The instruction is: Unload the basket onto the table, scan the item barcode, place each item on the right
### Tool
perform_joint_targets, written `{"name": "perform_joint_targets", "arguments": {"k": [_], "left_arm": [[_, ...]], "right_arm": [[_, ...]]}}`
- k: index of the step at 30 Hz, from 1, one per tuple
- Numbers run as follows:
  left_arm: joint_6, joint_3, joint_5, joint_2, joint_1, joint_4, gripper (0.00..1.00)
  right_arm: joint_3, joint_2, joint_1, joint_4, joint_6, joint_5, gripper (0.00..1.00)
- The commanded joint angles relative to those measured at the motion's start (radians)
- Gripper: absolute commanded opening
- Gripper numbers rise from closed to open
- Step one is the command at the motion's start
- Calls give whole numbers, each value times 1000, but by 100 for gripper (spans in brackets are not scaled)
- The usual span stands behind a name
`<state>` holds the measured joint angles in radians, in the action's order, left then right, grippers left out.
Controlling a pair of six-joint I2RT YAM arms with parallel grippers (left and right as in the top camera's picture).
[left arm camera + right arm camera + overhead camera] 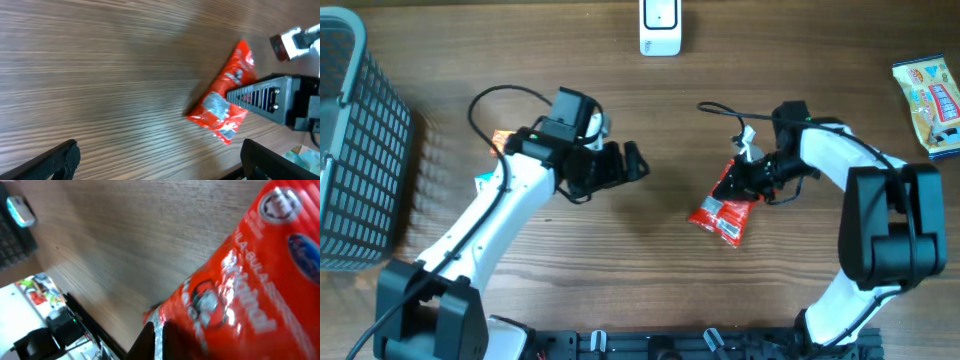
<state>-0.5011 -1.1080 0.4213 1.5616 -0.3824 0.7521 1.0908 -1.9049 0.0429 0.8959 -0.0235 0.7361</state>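
Observation:
A red snack packet [725, 208] hangs tilted just over the wooden table, right of centre; it also shows in the left wrist view [225, 100] and fills the right wrist view [240, 280]. My right gripper [745, 178] is shut on the packet's upper edge, its fingers [150, 342] pinching the crimped silver seam. My left gripper [625, 165] stands wide open left of centre, its fingertips [60, 160] far apart with only bare table between them. A white barcode scanner [660, 25] stands at the table's far edge, in the middle.
A grey plastic basket [355, 150] sits at the far left. A yellow and blue snack packet [932, 105] lies at the right edge. Small colourful items [492, 160] peek out under the left arm.

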Motion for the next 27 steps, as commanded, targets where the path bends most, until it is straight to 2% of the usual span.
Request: {"name": "perform_joint_targets", "arguments": {"k": [1, 5, 7, 10, 19, 24, 27], "left_arm": [[-40, -4, 20, 6, -61, -38, 100], [-40, -4, 19, 6, -75, -45, 100], [-39, -4, 19, 6, -75, -46, 100], [-39, -4, 19, 6, -75, -45, 100], [-39, -4, 19, 6, -75, -45, 100], [-39, -4, 20, 6, -75, -58, 100], [-39, -4, 20, 6, -75, -64, 100]], "right_arm": [[140, 108, -8, 102, 17, -92, 9], [165, 172, -17, 169, 53, -97, 12], [143, 175, -18, 217, 75, -92, 4], [48, 174, -22, 184, 71, -82, 4], [-305, 174, -124, -189, -59, -11, 7], [-328, 174, -118, -294, -115, 26, 7], [-328, 174, -79, -385, -221, 34, 7]]}}
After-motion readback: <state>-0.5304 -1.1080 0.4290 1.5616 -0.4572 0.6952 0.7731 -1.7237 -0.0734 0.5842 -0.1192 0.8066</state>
